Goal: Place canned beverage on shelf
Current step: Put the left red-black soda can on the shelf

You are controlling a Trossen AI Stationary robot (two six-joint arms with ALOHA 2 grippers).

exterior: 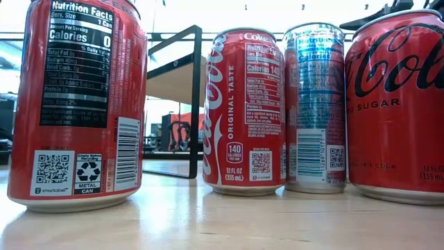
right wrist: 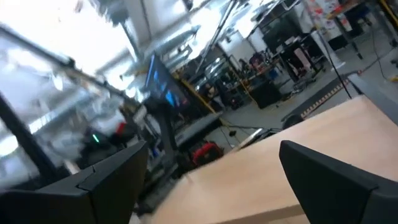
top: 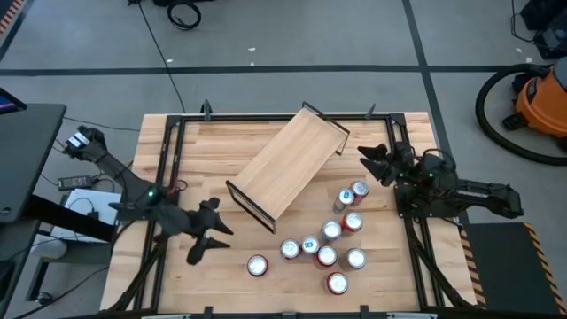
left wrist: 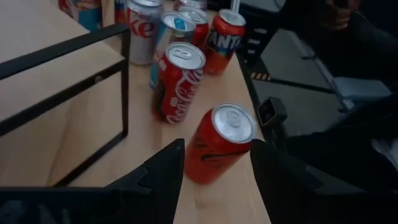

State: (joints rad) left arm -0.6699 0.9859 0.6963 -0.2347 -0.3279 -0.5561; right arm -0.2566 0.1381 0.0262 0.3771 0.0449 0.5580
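I centre the released left tool [left wrist: 214, 165] on the near-left can [left wrist: 217, 143], well clear of the shelf [top: 288, 166]; the right tool [top: 370, 162] moves, released.

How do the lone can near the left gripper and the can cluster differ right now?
The lone red can stands apart, nearest the left gripper, whose open jaws frame it in the left wrist view. The cluster is packed together nearer the right gripper and mixes red and silver-blue cans. All stand upright on the tabletop, none on the shelf.

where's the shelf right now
In the high view the shelf lies diagonally mid-table, far of the can cluster, between the two grippers.
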